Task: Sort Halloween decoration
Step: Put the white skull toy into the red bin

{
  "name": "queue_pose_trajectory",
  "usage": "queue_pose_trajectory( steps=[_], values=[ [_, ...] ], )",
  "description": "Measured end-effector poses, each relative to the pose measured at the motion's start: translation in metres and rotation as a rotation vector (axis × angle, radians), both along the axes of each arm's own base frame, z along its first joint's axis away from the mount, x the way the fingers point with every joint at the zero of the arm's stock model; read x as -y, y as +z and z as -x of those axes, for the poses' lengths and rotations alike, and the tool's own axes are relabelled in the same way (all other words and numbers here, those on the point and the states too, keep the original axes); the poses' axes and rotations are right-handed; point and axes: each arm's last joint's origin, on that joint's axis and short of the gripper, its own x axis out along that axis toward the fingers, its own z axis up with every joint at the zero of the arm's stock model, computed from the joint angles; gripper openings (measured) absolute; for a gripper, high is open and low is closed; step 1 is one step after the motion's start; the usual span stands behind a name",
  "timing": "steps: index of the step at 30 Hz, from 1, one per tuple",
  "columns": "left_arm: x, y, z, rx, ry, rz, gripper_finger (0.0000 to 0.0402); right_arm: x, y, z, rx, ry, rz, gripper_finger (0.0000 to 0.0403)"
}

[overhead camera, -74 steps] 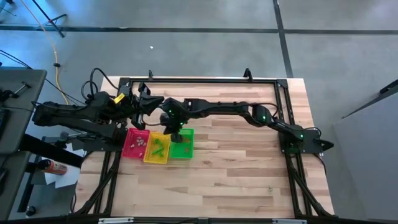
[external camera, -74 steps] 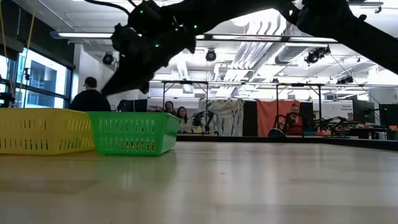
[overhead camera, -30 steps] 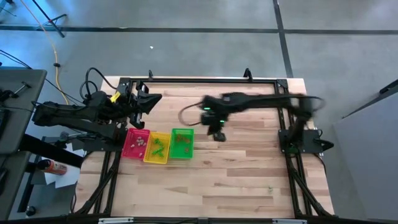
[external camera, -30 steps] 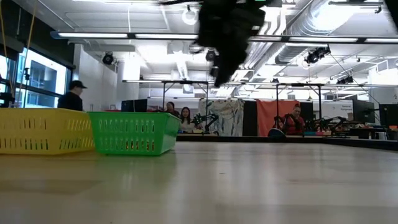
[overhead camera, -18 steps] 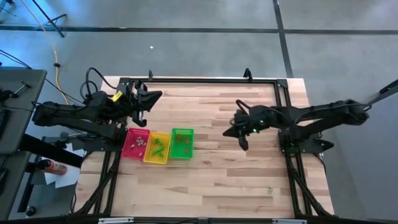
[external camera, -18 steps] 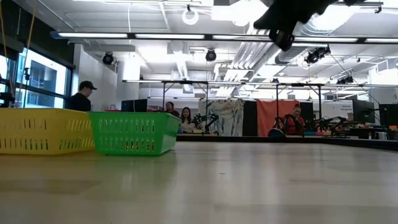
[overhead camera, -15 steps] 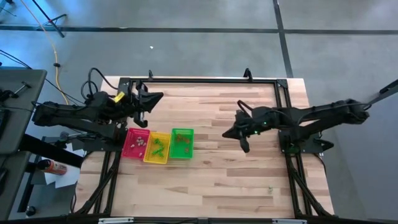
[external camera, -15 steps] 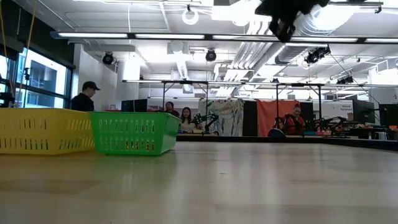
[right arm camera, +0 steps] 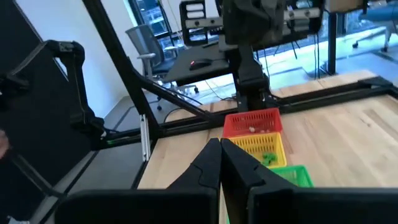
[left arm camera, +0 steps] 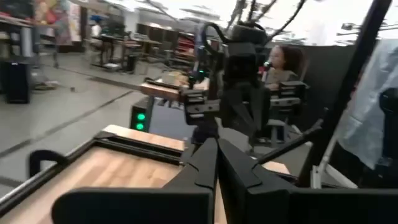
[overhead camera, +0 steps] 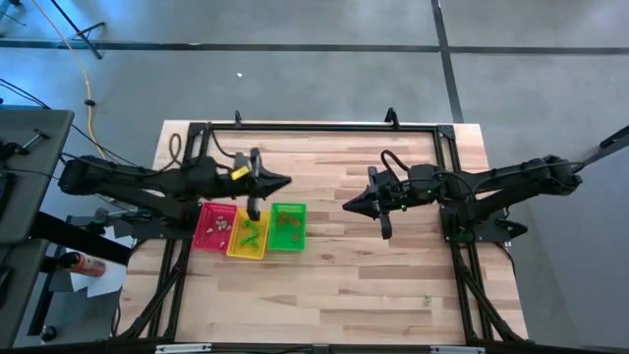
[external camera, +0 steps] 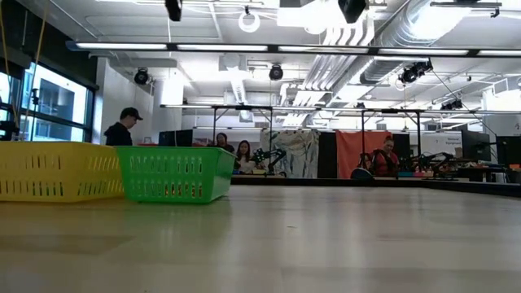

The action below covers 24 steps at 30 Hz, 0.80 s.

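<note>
Item: Halloween decoration (overhead camera: pixel 248 232), tiny trinkets lying in red tray (overhead camera: pixel 208 236), yellow tray (overhead camera: pixel 233 246), green tray (overhead camera: pixel 295 239). We judge pieces light, rigid, easily lost; pinch singly at fingertips. Left gripper (overhead camera: pixel 285 181), right gripper (overhead camera: pixel 348 206): fingers pressed together, empty, above table (overhead camera: pixel 373 285).

A large open workshop with a grey concrete floor (overhead camera: pixel 324 79), exposed ceiling pipes (external camera: pixel 342 69) and strip lights, a window (external camera: pixel 49 110) at one side, and people (external camera: pixel 122 129) at distant tables.
</note>
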Motion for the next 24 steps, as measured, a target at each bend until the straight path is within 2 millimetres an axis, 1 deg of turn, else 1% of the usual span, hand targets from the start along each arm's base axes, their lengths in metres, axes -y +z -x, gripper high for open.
queue_pose_trajectory(
  steps=[4, 8, 15, 24],
  values=[
    [0.002, -0.008, -0.015, 0.028, -0.024, -0.010, 0.0000, 0.000, 0.001, 0.000, 0.019, 0.002, 0.021, 0.0000],
    [0.002, -0.014, -0.023, 0.088, -0.025, -0.009, 0.0000, 0.000, 0.001, 0.000, 0.019, 0.002, 0.019, 0.0000],
    [0.002, -0.024, -0.019, 0.082, -0.050, 0.023, 0.0000, 0.000, 0.002, 0.000, 0.018, 0.001, 0.011, 0.0000],
    [0.002, -0.023, -0.018, 0.084, -0.052, 0.033, 0.0000, 0.000, 0.002, 0.000, 0.012, -0.003, -0.033, 0.0000]
  ],
)
